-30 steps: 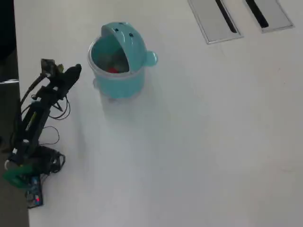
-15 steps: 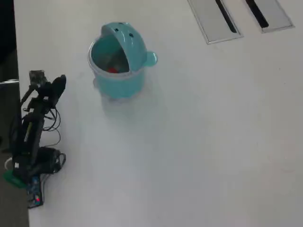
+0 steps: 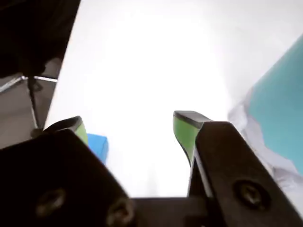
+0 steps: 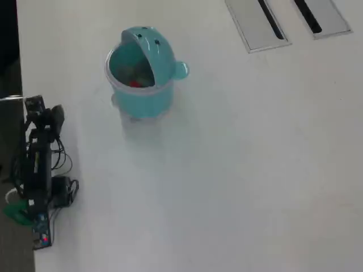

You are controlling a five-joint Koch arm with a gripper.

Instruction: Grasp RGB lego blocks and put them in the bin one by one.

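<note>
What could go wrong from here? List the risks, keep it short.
1. The open fingers hang at the table's left edge in the overhead view; a blue thing, maybe a block, sits beside one finger and could get nudged off.
2. Loose cables by the arm's base might snag.
3. The bin is near; a swing could knock it.

Tool (image 3: 130,130) with green-padded jaws spread apart, white table (image 3: 156,71) below, teal bin (image 3: 279,118) at right
</note>
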